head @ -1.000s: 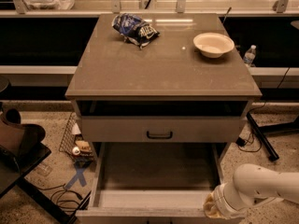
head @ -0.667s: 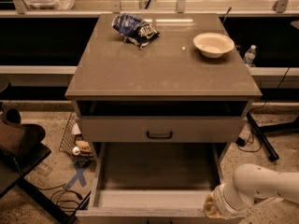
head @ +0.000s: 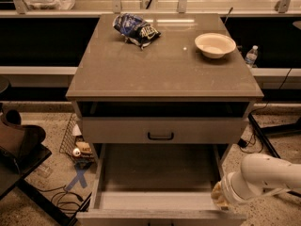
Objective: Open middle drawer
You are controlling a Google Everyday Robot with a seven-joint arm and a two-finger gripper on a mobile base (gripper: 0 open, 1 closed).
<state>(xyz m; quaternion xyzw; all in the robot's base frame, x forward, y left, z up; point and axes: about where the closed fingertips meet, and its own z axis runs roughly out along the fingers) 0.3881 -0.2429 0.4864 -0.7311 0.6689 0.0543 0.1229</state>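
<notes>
- Hand [head: 219,196] at 5 o'clock, at the right front corner of the middle drawer [head: 155,173]; grip state cannot be told.
- Drawer stands pulled out, 6 o'clock.
- Surface [head: 160,72]: bowl [head: 215,44] at 1 o'clock, snack bag [head: 136,28] at 11.
- Speckled floor [head: 56,173].

A grey-brown laminate cabinet top [head: 160,74] carries a crinkled blue-and-white foil snack bag [head: 136,28] and a round cream paper bowl [head: 215,44]. Below, the tall pale-grey upper drawer front [head: 117,131] bears 1 black bar handle [head: 160,136]. The wide, shallow grey-beige middle drawer [head: 155,201] shows a plain, flat beige inside. The tan-tipped gripper [head: 217,196], on a glossy white robot arm [head: 265,173], sits at that drawer's front right corner. The beige speckled floor [head: 42,206] is marked with a blue tape cross [head: 80,178] and crossed by black cables [head: 61,199].
</notes>
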